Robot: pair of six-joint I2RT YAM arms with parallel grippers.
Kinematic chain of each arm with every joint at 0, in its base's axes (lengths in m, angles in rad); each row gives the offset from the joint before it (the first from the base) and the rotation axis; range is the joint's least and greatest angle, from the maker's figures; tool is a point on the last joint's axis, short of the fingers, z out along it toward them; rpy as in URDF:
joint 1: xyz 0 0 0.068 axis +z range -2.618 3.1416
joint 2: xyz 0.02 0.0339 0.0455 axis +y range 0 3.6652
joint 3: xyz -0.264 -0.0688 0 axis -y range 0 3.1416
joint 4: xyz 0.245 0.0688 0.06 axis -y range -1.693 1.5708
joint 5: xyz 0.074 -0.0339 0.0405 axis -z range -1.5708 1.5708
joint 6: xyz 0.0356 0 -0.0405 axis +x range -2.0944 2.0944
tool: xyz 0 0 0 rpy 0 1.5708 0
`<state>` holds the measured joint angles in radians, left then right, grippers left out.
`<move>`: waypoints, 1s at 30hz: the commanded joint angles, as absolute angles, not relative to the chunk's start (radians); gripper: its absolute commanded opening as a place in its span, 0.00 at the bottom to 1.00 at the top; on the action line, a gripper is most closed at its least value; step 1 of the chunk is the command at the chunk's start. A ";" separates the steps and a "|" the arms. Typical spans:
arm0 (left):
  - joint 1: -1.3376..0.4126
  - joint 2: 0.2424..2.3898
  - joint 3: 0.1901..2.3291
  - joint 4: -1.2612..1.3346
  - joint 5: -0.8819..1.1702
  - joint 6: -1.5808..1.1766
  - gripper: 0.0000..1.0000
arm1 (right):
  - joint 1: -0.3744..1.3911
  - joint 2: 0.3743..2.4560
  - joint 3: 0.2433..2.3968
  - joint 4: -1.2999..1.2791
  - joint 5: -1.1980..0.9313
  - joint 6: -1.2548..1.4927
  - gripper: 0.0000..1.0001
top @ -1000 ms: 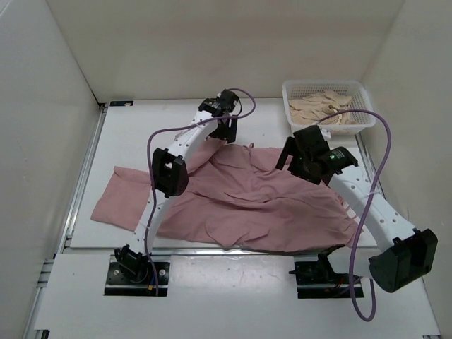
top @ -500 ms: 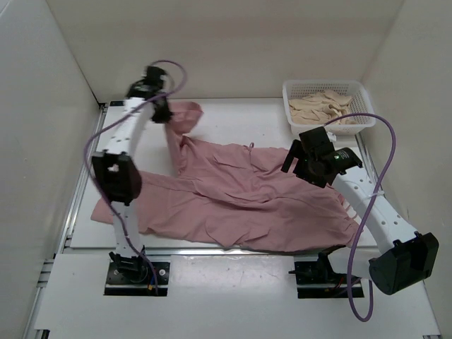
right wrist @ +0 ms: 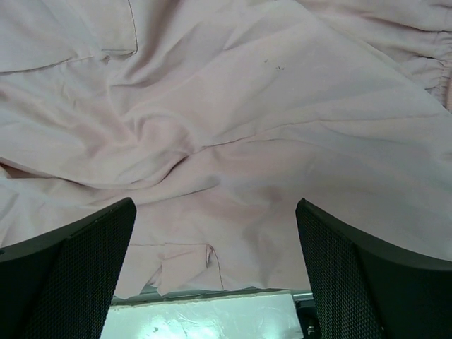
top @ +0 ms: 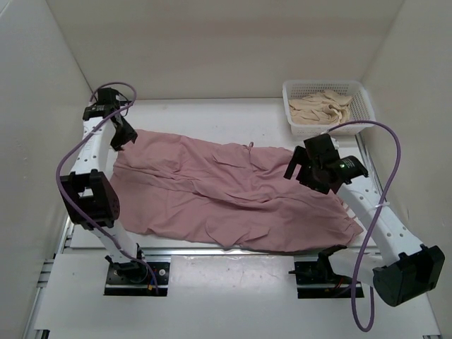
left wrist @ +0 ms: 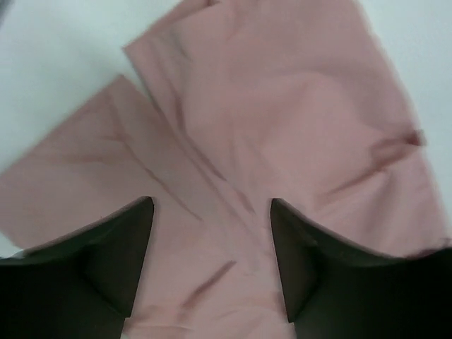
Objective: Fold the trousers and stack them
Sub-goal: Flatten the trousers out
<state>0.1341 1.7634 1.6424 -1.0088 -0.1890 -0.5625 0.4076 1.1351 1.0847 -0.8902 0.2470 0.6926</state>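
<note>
Trousers (top: 226, 191) lie spread and rumpled across the white surface (top: 212, 116), legs toward the left. A white basket (top: 358, 89) of beige pieces stands apart, far right. Left tool (left wrist: 212, 205) hangs over the leg ends, fingers parted, empty. Right tool (right wrist: 215, 205), likewise parted, is well above the cloth.

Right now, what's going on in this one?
The pink trousers lie spread out across the table, wrinkled and not yet folded. The left tool hangs open over their far-left end, and the right tool hangs open over their right part. Neither grips fabric. A white basket sits at the far right.
</note>
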 commanded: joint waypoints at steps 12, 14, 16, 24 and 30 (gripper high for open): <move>-0.089 1.974 1.612 -0.897 0.080 -0.581 0.76 | 0.060 1.472 1.117 -0.589 -0.073 0.655 0.79; -0.089 2.022 1.626 -0.897 0.091 -0.581 0.76 | 0.049 1.566 1.143 -0.529 -0.147 0.678 0.73; -0.075 2.072 1.637 -0.897 0.080 -0.581 0.75 | 0.049 1.620 1.153 -0.499 -0.147 0.692 0.70; 0.073 2.149 1.658 -0.897 0.061 -0.508 0.74 | -0.041 1.833 1.112 -0.476 -0.112 0.746 0.57; 0.149 2.195 1.775 -0.926 0.081 -0.456 0.74 | -0.041 1.842 1.250 -0.569 -0.014 0.718 0.57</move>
